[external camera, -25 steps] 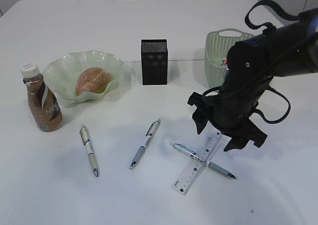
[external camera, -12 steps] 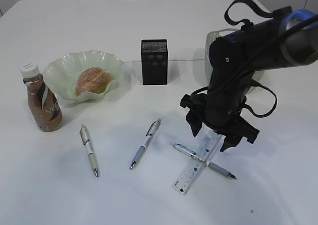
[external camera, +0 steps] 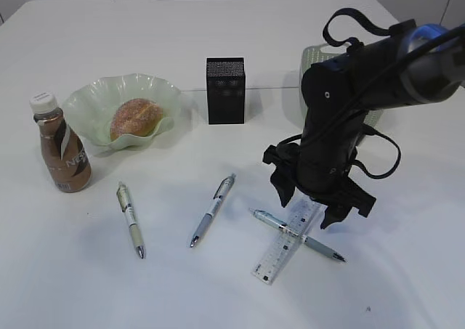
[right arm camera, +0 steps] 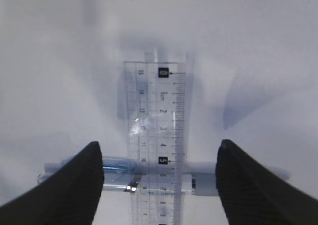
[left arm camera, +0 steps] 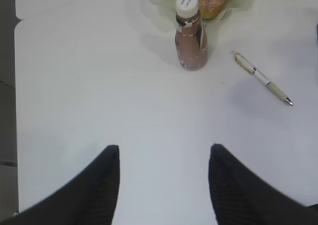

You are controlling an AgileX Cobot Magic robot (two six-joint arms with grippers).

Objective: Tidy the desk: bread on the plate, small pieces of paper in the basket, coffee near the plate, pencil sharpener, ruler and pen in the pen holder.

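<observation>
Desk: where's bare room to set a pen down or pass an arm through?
Free: the front left of the desk, ahead of the coffee and left pen; also the back strip behind the plate and holder. Crowded: front right, where a pen crosses the ruler under the right pincer.

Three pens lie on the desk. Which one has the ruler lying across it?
The rightmost pen, just below the right gripper. The clear ruler crosses over its barrel; the middle pen and left pen lie alone.
</observation>
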